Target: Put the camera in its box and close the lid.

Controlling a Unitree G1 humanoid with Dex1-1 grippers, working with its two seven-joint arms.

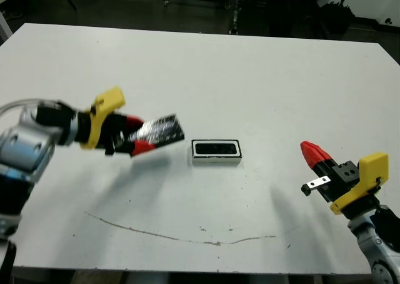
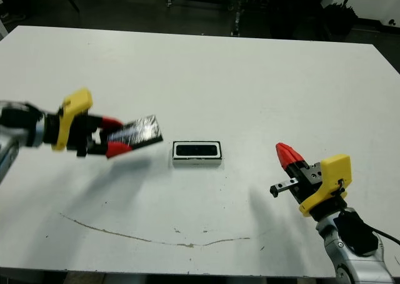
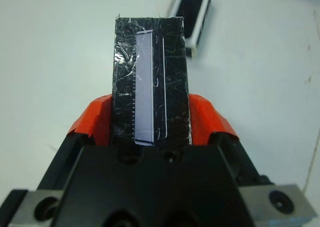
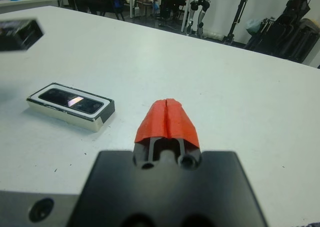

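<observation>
A: Start with the biggest thing.

B: The table (image 1: 206,65), a matte white rectangle with a thin, wavy dark scratch along its near edge. Beyond its far edge the room is dim, with dark stands and gear against a pale wall.

A: And on it?

B: Near the middle sits the box (image 1: 216,152), a shallow rectangular tray, white inside with a thin black rim. The camera (image 4: 71,100) lies in its rounded hollow, a flat black bar with a glossy top that catches a glint of light.

A: The lid?

B: Off the table, in the air just left of the box and apart from it. The left gripper (image 1: 139,136) has its red fingers (image 3: 205,118) pressed against the two long edges of the lid (image 3: 150,82), a flat black slab under wrinkled, shiny film with silvery flecks. It is tilted, its free end towards the box.

A: The other arm?

B: The right gripper (image 1: 310,153) hangs well to the right of the box, its red tips pressed together into one wedge, nothing between them.
</observation>
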